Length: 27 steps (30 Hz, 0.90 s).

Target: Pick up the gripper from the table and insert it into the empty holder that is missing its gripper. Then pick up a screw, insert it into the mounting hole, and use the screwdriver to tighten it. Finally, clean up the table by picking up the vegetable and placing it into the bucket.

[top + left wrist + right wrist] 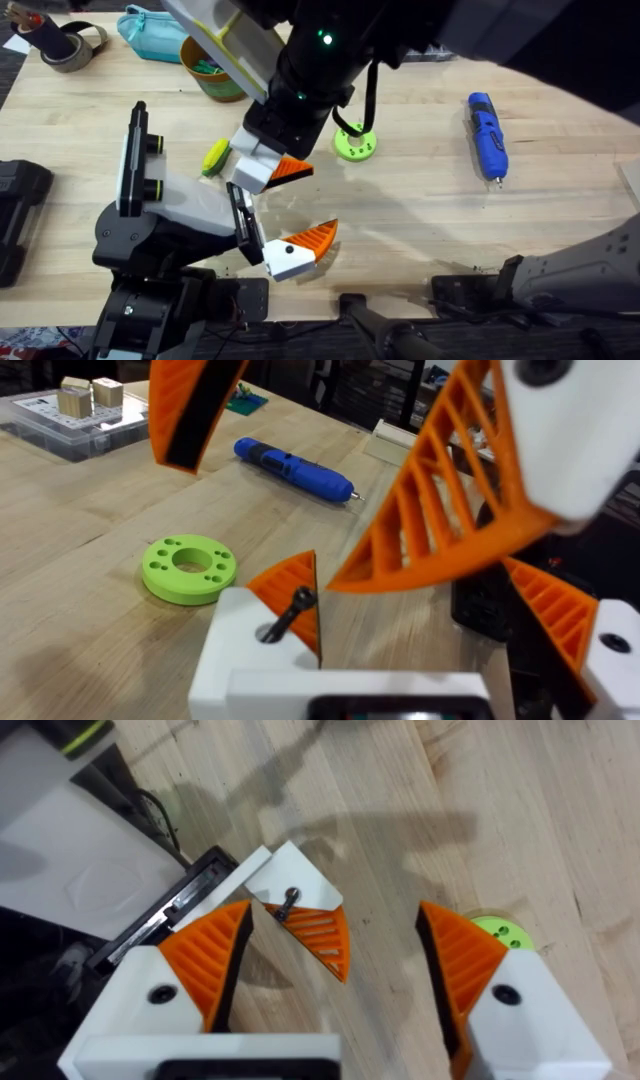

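Note:
The holder (pixel 185 205) at the lower left is the end of my left arm. The gripper (pixel 270 172) (pixel 250 650) (pixel 300 905) sits in its black rail, opposite a matching finger (pixel 295 252). A screw (pixel 290 608) (pixel 289 902) stands tilted in the mounting hole. My left gripper (pixel 300 205) is open. My right arm (pixel 310 70) reaches across, and my right gripper (pixel 335 920) (pixel 260 525) hangs open just above the screw. The blue screwdriver (pixel 488 135) (pixel 290 465) lies at the right. The vegetable (pixel 214 157) lies near the bucket (pixel 190 60).
A lime-green disc (pixel 354 145) (pixel 188 568) (pixel 497 930) lies right of the holder. A teal pouch (pixel 150 30) and a tape roll (pixel 70 45) sit at the back left. A black case (pixel 20 210) is at the left edge. A clear box (pixel 70 415) has wooden blocks on top.

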Tool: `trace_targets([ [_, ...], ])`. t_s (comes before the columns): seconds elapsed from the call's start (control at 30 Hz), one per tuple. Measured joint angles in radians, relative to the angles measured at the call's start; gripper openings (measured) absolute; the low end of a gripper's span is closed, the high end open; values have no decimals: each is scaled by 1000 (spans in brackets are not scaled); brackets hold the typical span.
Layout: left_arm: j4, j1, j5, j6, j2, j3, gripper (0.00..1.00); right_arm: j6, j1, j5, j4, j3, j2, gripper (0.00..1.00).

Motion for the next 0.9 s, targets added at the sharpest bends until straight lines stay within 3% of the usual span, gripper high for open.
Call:
trace_targets([
  [0.47, -12, 0, -1, -4, 0, 1, 987, -1, 0, -1, -2, -1, -5, 997],
  [0.77, -12, 0, -1, -4, 0, 1, 987, 24, 0, -1, -5, -6, -100, 997],
  [0.9, -12, 0, 0, -4, 0, 1, 987, 39, 0, -1, 20, -58, -139, 996],
])
